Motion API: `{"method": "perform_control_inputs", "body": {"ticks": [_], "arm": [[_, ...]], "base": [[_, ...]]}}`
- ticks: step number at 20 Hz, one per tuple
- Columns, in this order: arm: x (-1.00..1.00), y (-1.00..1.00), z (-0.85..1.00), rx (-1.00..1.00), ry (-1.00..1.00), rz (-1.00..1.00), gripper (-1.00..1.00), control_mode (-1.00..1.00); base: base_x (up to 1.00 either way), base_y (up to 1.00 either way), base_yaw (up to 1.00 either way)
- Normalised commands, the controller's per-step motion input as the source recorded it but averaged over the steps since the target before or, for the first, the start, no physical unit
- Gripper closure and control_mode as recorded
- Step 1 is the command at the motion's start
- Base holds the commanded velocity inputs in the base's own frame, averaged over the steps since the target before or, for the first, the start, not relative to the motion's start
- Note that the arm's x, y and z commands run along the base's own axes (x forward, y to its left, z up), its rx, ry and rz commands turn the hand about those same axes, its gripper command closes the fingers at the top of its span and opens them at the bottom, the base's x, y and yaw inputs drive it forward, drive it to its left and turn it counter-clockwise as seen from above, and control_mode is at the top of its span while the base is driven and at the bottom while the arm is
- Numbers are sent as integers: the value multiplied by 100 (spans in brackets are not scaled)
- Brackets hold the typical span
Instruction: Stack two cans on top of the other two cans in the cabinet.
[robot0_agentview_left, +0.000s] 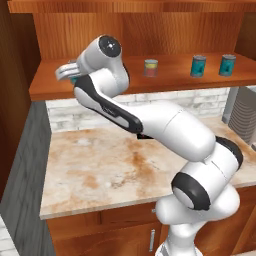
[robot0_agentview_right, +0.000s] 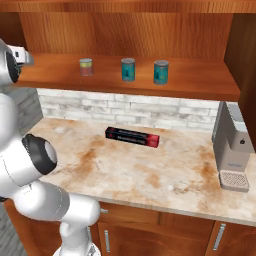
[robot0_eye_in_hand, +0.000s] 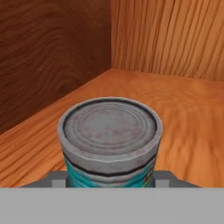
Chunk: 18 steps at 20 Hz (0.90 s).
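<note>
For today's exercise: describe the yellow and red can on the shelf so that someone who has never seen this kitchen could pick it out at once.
Find the reddish-brown cabinet above the brick backsplash and follow its plank shelf. Three cans stand in a loose row there; in the right base view the yellow and red can is the leftmost. Its neighbours, two teal cans, are taller and blue-green, while this one is shorter with a yellow and red label.

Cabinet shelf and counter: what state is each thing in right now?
Teal can at the shelf's left end: upright, lid sealed, gripped.
Gripper: jaws shut on that can.
Yellow-and-red can: upright on the shelf, nothing stacked on it.
Two teal cans: upright, side by side, apart.
Black-and-red box: lying flat on the counter.
</note>
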Motion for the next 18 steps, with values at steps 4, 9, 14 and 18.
{"method": "perform_control_inputs", "body": {"ticks": [4, 9, 14, 18], "arm": [[-27, -19, 22, -1, 0, -13, 100, -100], [-25, -27, 24, 0, 0, -19, 100, -100], [-28, -29, 19, 0, -2, -22, 100, -100], [-26, -36, 14, 0, -7, -26, 100, -100]], "base": [[0, 0, 0], [0, 0, 0], [0, 0, 0], [0, 0, 0]]}}
